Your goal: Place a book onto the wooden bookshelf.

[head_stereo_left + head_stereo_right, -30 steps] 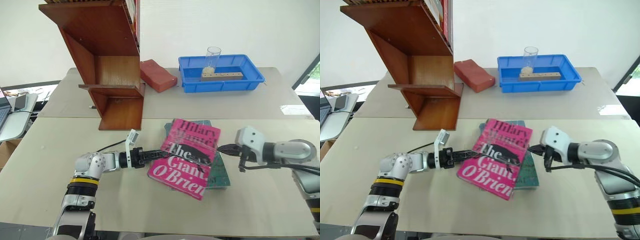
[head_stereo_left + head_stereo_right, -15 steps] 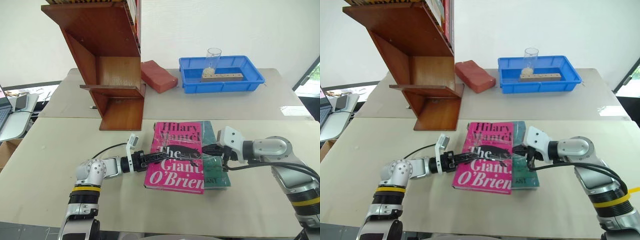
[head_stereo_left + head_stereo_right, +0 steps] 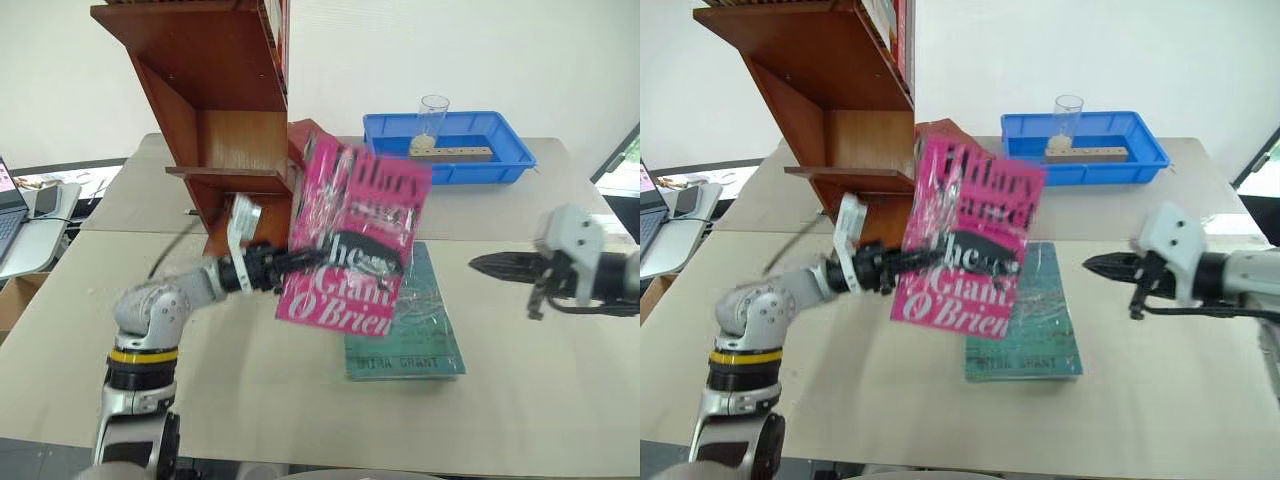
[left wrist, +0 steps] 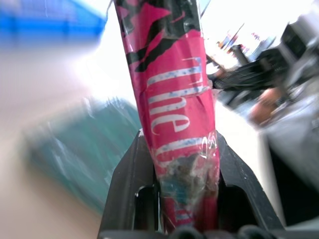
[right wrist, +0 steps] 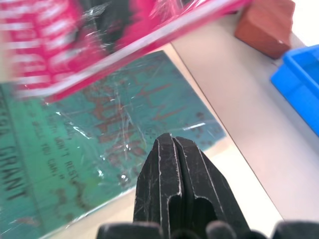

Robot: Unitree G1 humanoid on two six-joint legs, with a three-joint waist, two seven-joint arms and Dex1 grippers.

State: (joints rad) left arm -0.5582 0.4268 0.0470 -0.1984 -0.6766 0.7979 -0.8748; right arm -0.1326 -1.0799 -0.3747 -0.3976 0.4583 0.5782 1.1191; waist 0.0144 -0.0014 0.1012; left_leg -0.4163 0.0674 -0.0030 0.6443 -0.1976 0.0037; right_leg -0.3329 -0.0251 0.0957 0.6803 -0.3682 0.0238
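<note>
While the book [image 3: 352, 245] hangs in the air above the table, pinched at its edge between the two black fingers of the left gripper [image 3: 283, 264], the step in hand looks like carrying it to the wooden bookshelf [image 3: 215, 105], which stands just behind those fingers. To do it well, I judge the grip should stay firm — the glossy wrap may slip — and the book should be turned upright before sliding onto a flat shelf, clear of the slanted side panel. Bright pink, it bears white and black lettering and a black animal figure. Below it lies a teal-green book [image 3: 415, 325]. Well apart, the right gripper [image 3: 490, 264] hovers with fingers pressed together, empty.
</note>
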